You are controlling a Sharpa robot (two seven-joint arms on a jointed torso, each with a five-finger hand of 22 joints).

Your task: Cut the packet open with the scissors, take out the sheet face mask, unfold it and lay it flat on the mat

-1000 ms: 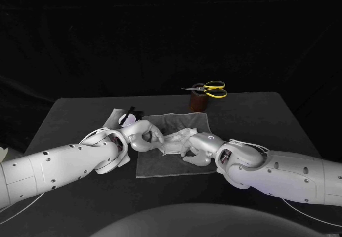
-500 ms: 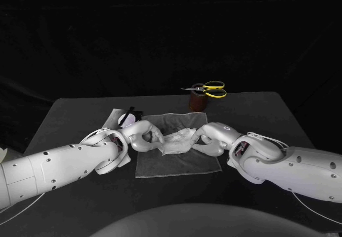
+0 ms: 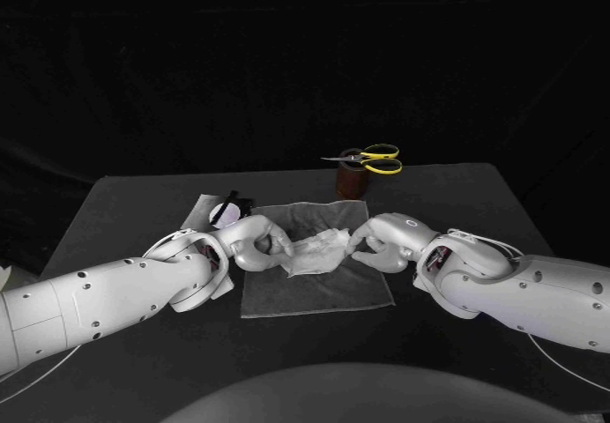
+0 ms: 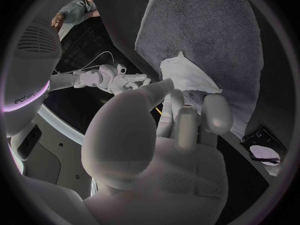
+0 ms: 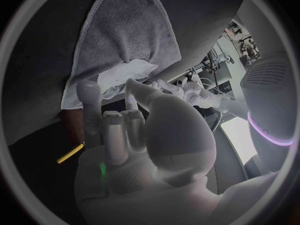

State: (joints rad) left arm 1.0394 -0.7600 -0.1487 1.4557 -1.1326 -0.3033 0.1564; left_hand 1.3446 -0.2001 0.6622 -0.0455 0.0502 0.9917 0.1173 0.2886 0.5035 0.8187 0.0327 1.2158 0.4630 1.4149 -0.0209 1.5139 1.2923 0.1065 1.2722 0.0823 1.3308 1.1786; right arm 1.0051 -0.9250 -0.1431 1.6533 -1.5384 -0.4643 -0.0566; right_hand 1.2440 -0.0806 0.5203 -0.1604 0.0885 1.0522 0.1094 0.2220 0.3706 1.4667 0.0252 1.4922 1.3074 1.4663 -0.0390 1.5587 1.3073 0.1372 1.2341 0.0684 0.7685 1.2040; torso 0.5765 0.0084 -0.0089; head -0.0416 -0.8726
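**Head view.** The sheet face mask [image 3: 321, 250] was observed crumpled, not spread out, held above the grey mat [image 3: 318, 298], which lay on the black table [image 3: 127, 198]. The left hand [image 3: 261, 245] was positioned at the near-left edge of the mask, with its fingers curled in against the fabric. The right hand [image 3: 379, 242] was positioned at the opposite edge, with its fingertips touching the mask. The scissors [image 3: 370, 159] were located on a brown holder [image 3: 353, 181] beyond the far edge of the mat. The packet [image 3: 216, 211] lay on the table just beside the far-left corner of the mat.

**Left wrist view.** The left hand [image 4: 172, 135] was seen with thumb and fingers closed together on the near edge of the mask [image 4: 187, 79], so the mask was held. The mat [image 4: 206, 30] extended beyond the mask. The packet [image 4: 265, 148] lay beside the mat. The right hand [image 4: 120, 79] was seen close to the mask.

**Right wrist view.** The right hand [image 5: 137, 130] was directed at the mask [image 5: 124, 74] held above the mat [image 5: 125, 25]. The thumb met the fabric while the other fingers lay alongside. Whether the mask was pinched could not be told. The holder [image 5: 72, 124] was seen near the corner of the mat.
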